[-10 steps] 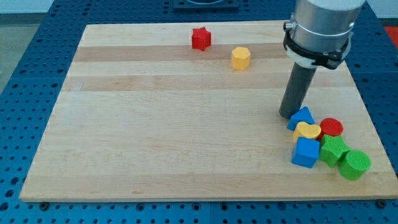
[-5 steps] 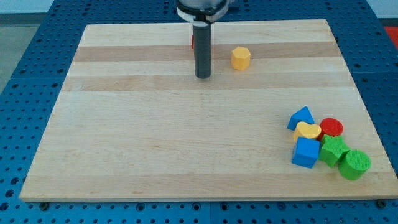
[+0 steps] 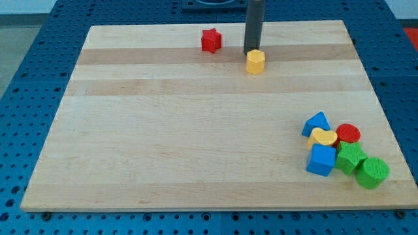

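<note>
My tip (image 3: 252,53) stands at the view's top, just behind the yellow hexagonal block (image 3: 255,62), touching or almost touching its upper-left side. A red star block (image 3: 210,40) lies to the left of the rod, apart from it. Far off at the lower right sits a cluster: a blue triangular block (image 3: 317,123), a yellow block (image 3: 323,138), a red cylinder (image 3: 348,134), a blue cube (image 3: 321,160), a green block (image 3: 351,157) and a green cylinder (image 3: 372,172).
The wooden board (image 3: 163,143) rests on a blue perforated table (image 3: 26,98). The cluster lies close to the board's right edge and lower right corner.
The rod moved from the cluster at the right to the board's upper middle, then right and up to the yellow hexagon, which has shifted slightly down and right. The cluster has not moved.
</note>
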### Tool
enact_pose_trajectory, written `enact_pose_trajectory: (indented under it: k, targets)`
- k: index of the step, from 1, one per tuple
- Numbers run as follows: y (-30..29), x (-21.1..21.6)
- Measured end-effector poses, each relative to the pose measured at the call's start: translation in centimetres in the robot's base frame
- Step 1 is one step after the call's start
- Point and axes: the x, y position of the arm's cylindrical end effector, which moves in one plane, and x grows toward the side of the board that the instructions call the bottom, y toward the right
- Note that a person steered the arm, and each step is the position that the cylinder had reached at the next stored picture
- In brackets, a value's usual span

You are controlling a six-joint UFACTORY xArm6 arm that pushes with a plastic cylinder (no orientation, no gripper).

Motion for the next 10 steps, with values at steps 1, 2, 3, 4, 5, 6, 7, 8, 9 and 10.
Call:
enact_pose_trajectory:
  k: [1, 2, 3, 4, 5, 6, 7, 8, 9, 10]
  targets:
    - [0.3, 1.9]
    - [0.6, 4.6]
    - [1.0, 7.5]
    - [1.2, 10.5]
    - [1.2, 13.7]
    - [1.2, 16.1]
    - [1.0, 16.2]
    - [0.2, 16.2]
    - [-1.6, 16.2]
    - [-2.9, 16.6]
